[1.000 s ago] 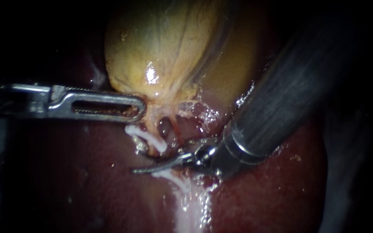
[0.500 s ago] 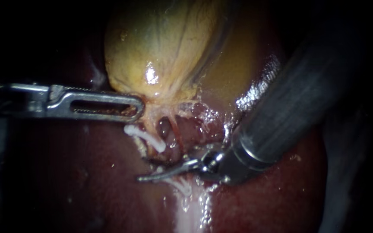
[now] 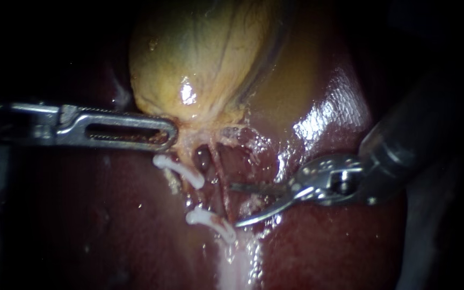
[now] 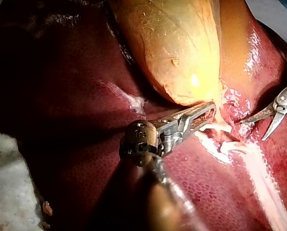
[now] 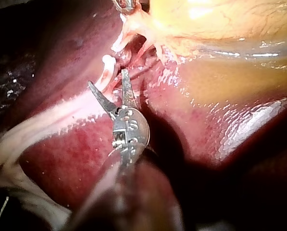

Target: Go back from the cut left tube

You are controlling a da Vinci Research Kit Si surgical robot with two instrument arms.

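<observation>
Left tube (image 3: pixel 210 220) now shows as two white stubs with a gap between them. One stub lies just ahead of the lower jaw tip of the right instrument (image 3: pixel 234 204). The other stub (image 3: pixel 181 169) lies farther ahead, just below the tip of the left instrument (image 3: pixel 174 133).

A second ago the right instrument's jaws lay together across that gap and hid it. They have since drawn back along the shaft's own line and spread apart, holding nothing. The cut looks complete, and the retreat looks well begun but not finished, because both tips are still near the stubs.

The left instrument has not moved. Its jaws are pressed together on the neck of the gallbladder (image 3: pixel 200 53) and hold it taut.

**Edges and room**
- The upper jaw tip points at a thinner reddish tube (image 3: pixel 219 164) that hangs uncut from the neck, close ahead of it.
- The lower jaw tip sits near the wet liver (image 3: pixel 108 225).
- In the right wrist view both points sit close to the tissue, so any sideways swing or forward nudge could nick something.
- Behind the jaws, along the shaft, only smooth liver surface and dark open space show.
- Straight back looks like the safe way out, perhaps with the jaws brought together first.
</observation>
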